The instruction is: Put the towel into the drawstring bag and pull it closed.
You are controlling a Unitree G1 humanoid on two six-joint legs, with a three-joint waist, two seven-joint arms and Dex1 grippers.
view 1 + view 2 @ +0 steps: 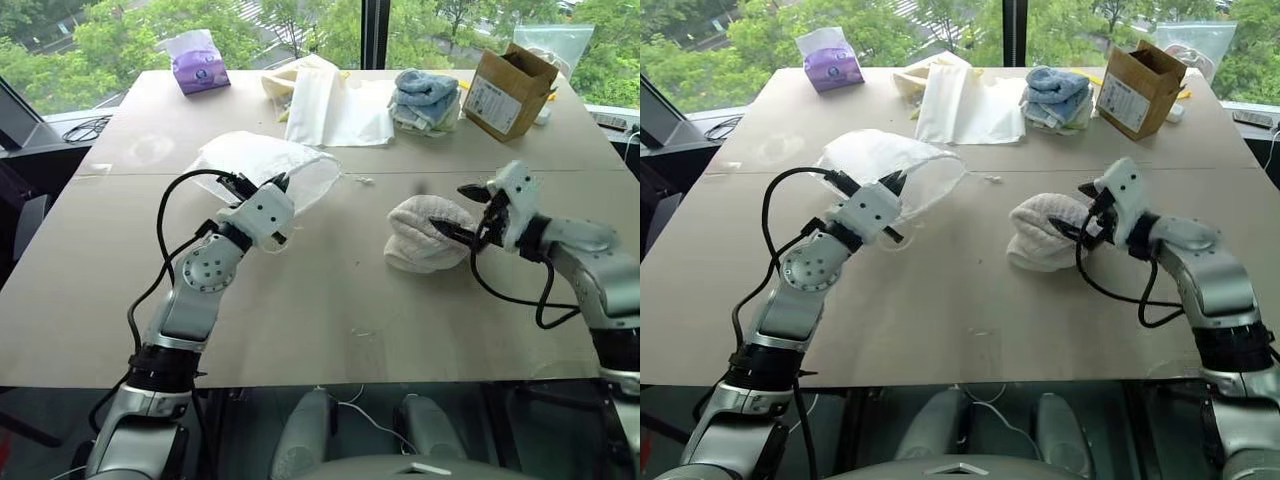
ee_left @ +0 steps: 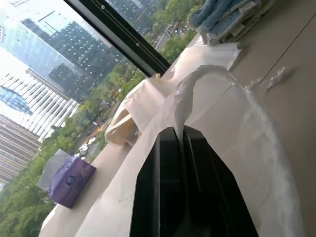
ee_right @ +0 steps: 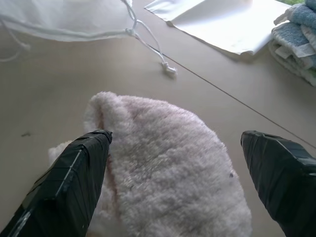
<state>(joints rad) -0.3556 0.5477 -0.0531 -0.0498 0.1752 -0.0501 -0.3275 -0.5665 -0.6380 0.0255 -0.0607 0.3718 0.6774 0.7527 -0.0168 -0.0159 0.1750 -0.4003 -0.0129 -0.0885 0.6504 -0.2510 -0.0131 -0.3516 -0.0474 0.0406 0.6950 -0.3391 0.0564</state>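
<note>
The drawstring bag (image 1: 265,160) is a thin white cloth sack at the table's left middle, lifted at its near rim with its mouth held up. My left gripper (image 1: 258,186) is shut on that rim, and the cloth (image 2: 180,111) runs pinched between its black fingers. The bag's cord (image 3: 148,42) trails onto the table toward the towel. The towel (image 1: 425,232) is an off-white fluffy lump right of centre. My right gripper (image 1: 462,212) is open at the towel's right side. In the right wrist view its fingers (image 3: 74,173) stand on either side of the towel (image 3: 168,168).
Along the far edge stand a purple tissue pack (image 1: 198,65), a flat white bag (image 1: 340,105) over cream bags (image 1: 285,78), a stack of blue and pale towels (image 1: 425,98) and an open cardboard box (image 1: 510,90). The table (image 1: 320,320) has bare wood in front.
</note>
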